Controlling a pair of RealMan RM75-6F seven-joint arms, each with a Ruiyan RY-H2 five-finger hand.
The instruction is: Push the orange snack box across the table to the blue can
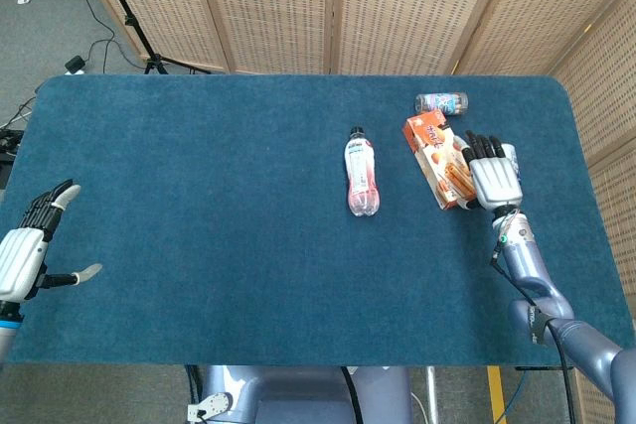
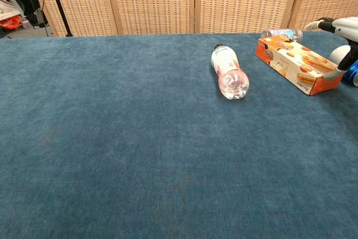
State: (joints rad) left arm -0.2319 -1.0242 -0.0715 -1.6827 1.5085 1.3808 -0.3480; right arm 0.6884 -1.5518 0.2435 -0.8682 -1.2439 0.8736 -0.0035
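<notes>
The orange snack box (image 1: 437, 160) (image 2: 296, 64) lies flat at the right of the blue table, angled, just right of the pink bottle. My right hand (image 1: 494, 180) (image 2: 342, 28) rests flat against the box's right side, fingers spread, thumb at its near end, holding nothing. The blue can (image 1: 512, 156) (image 2: 352, 74) lies on its side just behind and right of that hand, mostly hidden by it. My left hand (image 1: 25, 250) hovers open at the table's near left edge, far from everything.
A pink drink bottle (image 1: 362, 172) (image 2: 229, 72) lies on its side mid-table. A small clear bottle (image 1: 441, 103) (image 2: 279, 35) lies near the far edge, just beyond the box. Wicker screens stand behind the table (image 1: 199, 206).
</notes>
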